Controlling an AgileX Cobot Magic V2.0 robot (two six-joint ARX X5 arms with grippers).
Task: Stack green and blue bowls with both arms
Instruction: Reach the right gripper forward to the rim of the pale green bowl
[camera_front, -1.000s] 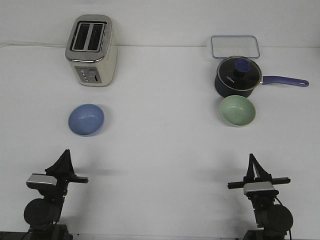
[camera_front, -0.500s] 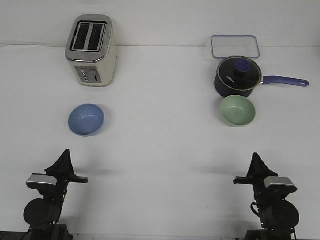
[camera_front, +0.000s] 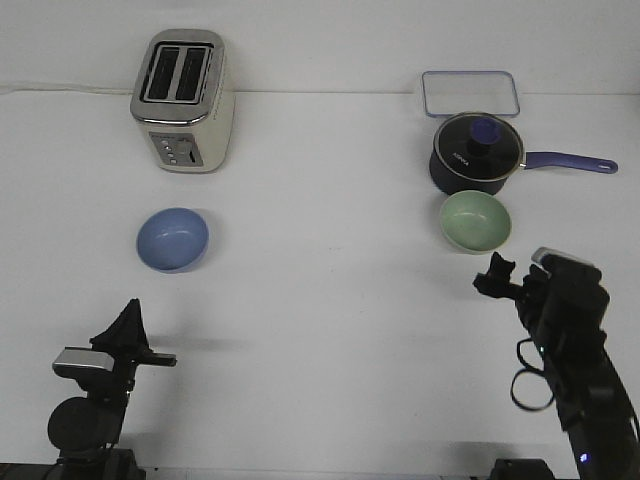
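Observation:
The light blue bowl (camera_front: 173, 238) sits upright on the white table at the left, in front of the toaster. The pale green bowl (camera_front: 476, 220) sits upright at the right, just in front of the saucepan. My left gripper (camera_front: 130, 308) rests low near the front edge, well short of the blue bowl, its fingers together in a point. My right gripper (camera_front: 495, 273) is raised and reaches forward, just short of the green bowl's near rim and a little to its right. It holds nothing, and I cannot make out how far apart its fingers are.
A cream toaster (camera_front: 183, 100) stands at the back left. A dark navy saucepan (camera_front: 475, 152) with a glass lid and a blue handle stands right behind the green bowl. A clear lidded container (camera_front: 470, 94) lies behind the pan.
My right arm has lifted from its rest pose and swung forward towards the green bowl. The left arm and both bowls have not moved.

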